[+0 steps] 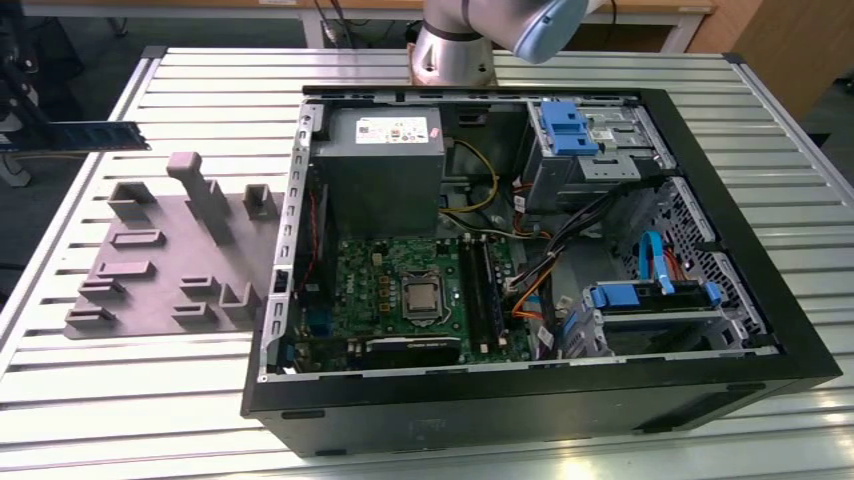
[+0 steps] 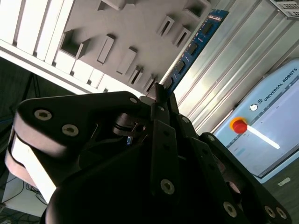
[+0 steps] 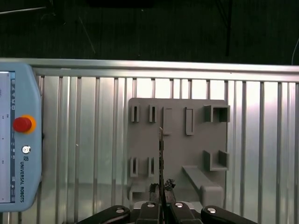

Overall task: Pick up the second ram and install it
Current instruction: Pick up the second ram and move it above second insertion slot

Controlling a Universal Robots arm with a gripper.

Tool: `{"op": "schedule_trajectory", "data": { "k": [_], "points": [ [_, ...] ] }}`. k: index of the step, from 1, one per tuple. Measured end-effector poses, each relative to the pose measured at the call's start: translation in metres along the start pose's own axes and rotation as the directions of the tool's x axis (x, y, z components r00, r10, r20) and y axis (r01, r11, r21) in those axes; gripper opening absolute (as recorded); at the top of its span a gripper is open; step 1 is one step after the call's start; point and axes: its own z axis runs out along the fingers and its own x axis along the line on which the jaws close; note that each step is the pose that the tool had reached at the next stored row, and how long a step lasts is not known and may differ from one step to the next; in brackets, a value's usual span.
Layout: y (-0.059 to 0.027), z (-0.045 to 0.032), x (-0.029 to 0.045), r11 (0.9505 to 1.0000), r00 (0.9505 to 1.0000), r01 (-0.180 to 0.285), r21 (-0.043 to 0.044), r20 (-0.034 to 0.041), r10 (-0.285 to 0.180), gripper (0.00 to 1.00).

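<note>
The second ram (image 1: 96, 135) is a thin blue-green stick with black chips. It hangs level in the air over the table's far end at the exterior view's left. My gripper (image 1: 24, 134) is shut on one end of it at that view's edge. In the second wrist view the second ram (image 2: 194, 44) sticks out from between my black fingers (image 2: 161, 100). In the first wrist view the second ram (image 3: 161, 156) shows edge-on above the grey holder plate (image 3: 177, 140), pinched in my gripper (image 3: 162, 192). The motherboard's long black slots (image 1: 483, 290) lie inside the open computer case (image 1: 747, 380).
The grey holder plate (image 1: 160, 265) with raised blocks lies on the slatted metal table (image 1: 107, 400), at the exterior view's left of the case. A teach pendant with a red stop button (image 3: 18, 140) rests on the table. The arm's base (image 1: 454, 55) stands behind the case.
</note>
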Motion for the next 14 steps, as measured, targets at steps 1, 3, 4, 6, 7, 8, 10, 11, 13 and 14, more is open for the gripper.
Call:
{"op": "schedule_trajectory", "data": {
  "k": [1, 3, 4, 6, 7, 8, 10, 11, 13, 14],
  "points": [
    [-0.0008, 0.0000, 0.0000, 1.0000, 1.0000, 0.000, 0.0000, 0.0000, 0.000, 0.14],
    [-0.0022, 0.0000, 0.0000, 1.0000, 1.0000, 0.000, 0.0000, 0.0000, 0.000, 0.14],
    [-0.0030, 0.0000, 0.0000, 1.0000, 1.0000, 0.000, 0.0000, 0.0000, 0.000, 0.14],
    [-0.0044, 0.0000, 0.0000, 1.0000, 1.0000, 0.000, 0.0000, 0.0000, 0.000, 0.14],
    [-0.0052, 0.0000, 0.0000, 1.0000, 1.0000, 0.000, 0.0000, 0.0000, 0.000, 0.14],
    [-0.0060, 0.0000, 0.0000, 1.0000, 1.0000, 0.000, 0.0000, 0.0000, 0.000, 0.14],
    [-0.0077, -0.0001, 0.0000, 1.0000, 1.0000, 0.000, -0.0001, -0.0001, 0.000, 0.14],
    [-0.0087, 0.0000, 0.0001, 1.0000, 1.0000, 0.000, 0.0000, 0.0000, 0.000, 0.14],
    [-0.0108, 0.0000, 0.0001, 1.0000, 1.0000, 0.000, 0.0000, 0.0000, 0.000, 0.14],
    [-0.0119, 0.0000, 0.0001, 1.0000, 1.0000, 0.000, 0.0000, 0.0000, 0.000, 0.14]
  ]
}}
